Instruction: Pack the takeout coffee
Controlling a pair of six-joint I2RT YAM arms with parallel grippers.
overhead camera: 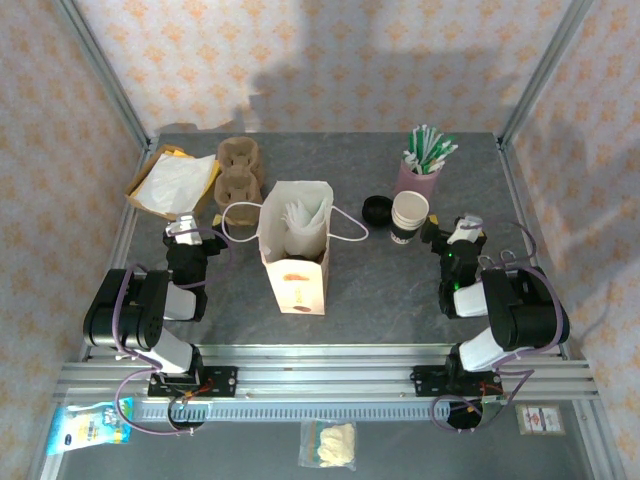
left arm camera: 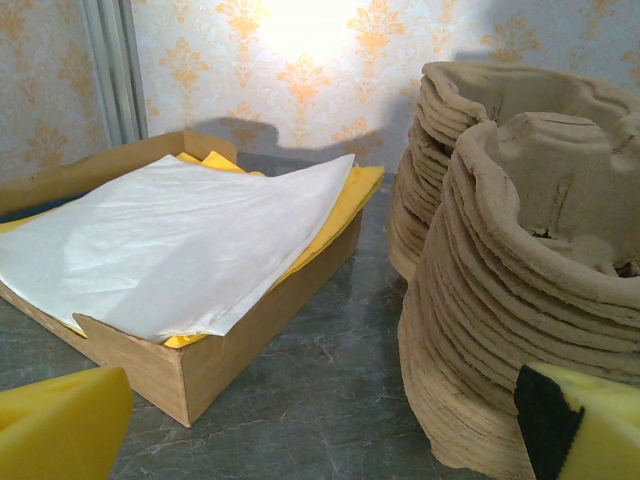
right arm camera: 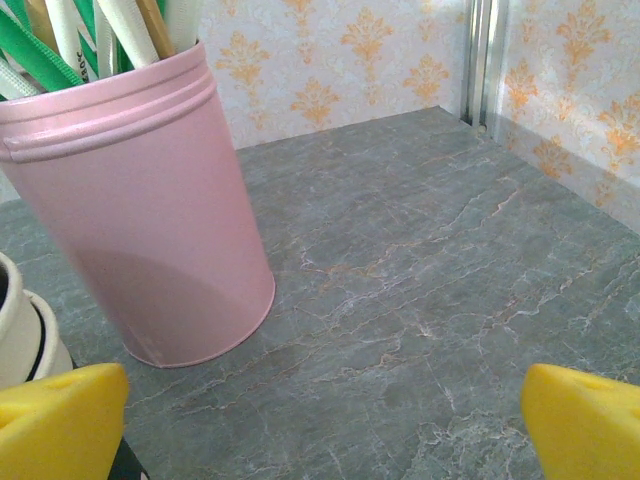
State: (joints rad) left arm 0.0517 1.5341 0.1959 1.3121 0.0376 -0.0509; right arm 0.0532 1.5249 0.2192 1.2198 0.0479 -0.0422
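**Both claws wide open and empty; the coffee cannot be placed**

The grey table (overhead camera: 400,290) carries everything, with a white paper bag (overhead camera: 296,262) standing upright at its middle, handles spread to either side. Where the takeout coffee is cannot be told: the bag's mouth shows only white paper and shadow.

Left of the bag and farther back lies a flat cardboard box (overhead camera: 172,182) of white and yellow sheets. Between that box and the bag, just behind the bag's left handle, sits a stack of pulp cup carriers (overhead camera: 238,168). Right of the bag and farther back stands a pink tin (overhead camera: 416,178) of straws. Nearer the bag from the tin is a stack of lidless white cups (overhead camera: 409,216), with loose black lids (overhead camera: 377,210) on its bag side.

The left gripper (left arm camera: 320,435), left of the bag, has its yellow pads spread wide with nothing held. The right gripper (right arm camera: 320,425), right of the bag beside the cups, is equally wide and empty.
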